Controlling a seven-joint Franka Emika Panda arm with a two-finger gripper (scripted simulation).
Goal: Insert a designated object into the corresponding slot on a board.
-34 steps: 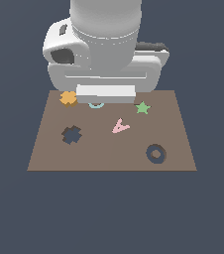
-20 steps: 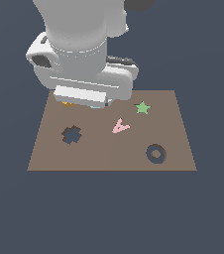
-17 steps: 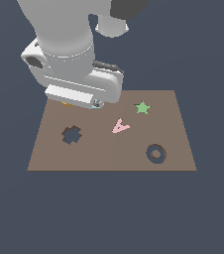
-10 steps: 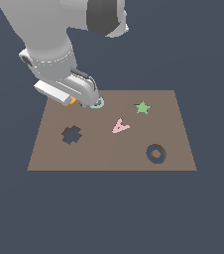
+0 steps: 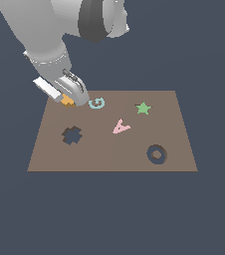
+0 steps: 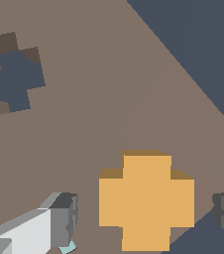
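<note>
We see the pincer (image 6: pixel 146 216) open, its two fingers (image 6: pixel 62 218) straddling the orange cross piece (image 6: pixel 146 201) with a gap on each side. The piece lies flat at the far left corner of the brown board (image 5: pixel 109 154). The cross-shaped slot (image 5: pixel 71 135) sits nearer, apart from the piece.

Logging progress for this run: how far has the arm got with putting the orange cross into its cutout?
Done: the gripper is positioned around the orange cross, fingers either side with gaps showing. In hand: closing on it; the cross lies on the board. Left: grasping, lifting, carrying to the empty cross slot, and inserting.
</note>
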